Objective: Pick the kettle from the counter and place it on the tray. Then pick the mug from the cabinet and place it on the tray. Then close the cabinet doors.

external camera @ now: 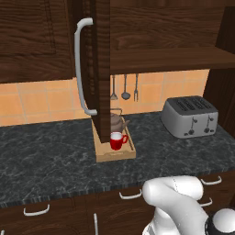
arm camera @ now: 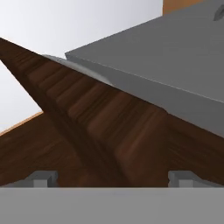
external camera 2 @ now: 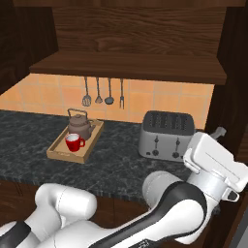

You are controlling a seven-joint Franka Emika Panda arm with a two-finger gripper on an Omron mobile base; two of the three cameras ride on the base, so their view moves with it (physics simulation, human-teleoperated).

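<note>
Dark wood grain of a cabinet door (arm camera: 100,131) is seen close up in the hand view, just beyond the gripper (arm camera: 113,177), whose two fingertips stand wide apart at the bottom edge, released and grasping nothing. At left centre of the right base view, the tray (external camera 2: 60,154) is seen lying on the worktop (external camera 2: 116,164). The kettle (external camera 2: 79,127) and the red mug (external camera 2: 73,142) are set on it, the mug just in front. A silver toaster (external camera 2: 167,135) is seen to the right, well apart.
</note>
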